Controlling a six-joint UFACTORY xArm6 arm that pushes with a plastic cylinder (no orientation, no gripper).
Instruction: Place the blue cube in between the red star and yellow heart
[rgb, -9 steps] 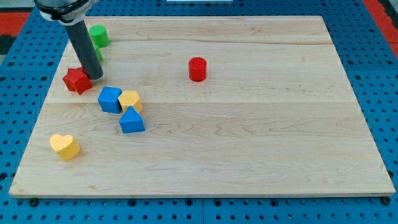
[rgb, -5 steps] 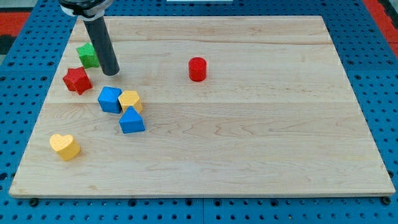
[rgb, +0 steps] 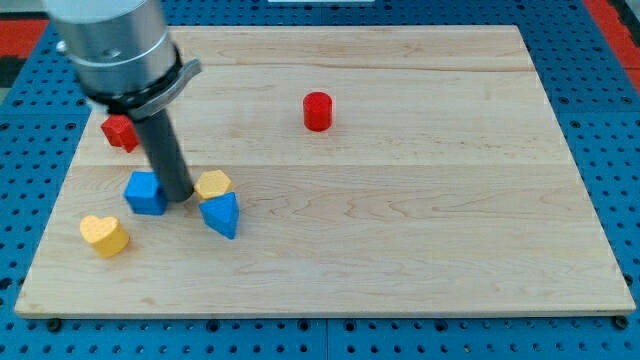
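The blue cube (rgb: 146, 193) sits at the view's left, between the red star (rgb: 120, 131) above it and the yellow heart (rgb: 104, 235) below-left of it. My tip (rgb: 180, 198) rests on the board just right of the blue cube, touching it or nearly so. The red star is partly hidden behind the arm.
A yellow block (rgb: 212, 185) and a blue triangular block (rgb: 221, 214) lie just right of my tip. A red cylinder (rgb: 318, 110) stands near the board's upper middle. The arm's grey body covers the board's upper left corner.
My tip moved from beside the red star to the right side of the blue cube. The blue cube slid left and down. The blue triangular block shifted and turned. The green blocks are now hidden.
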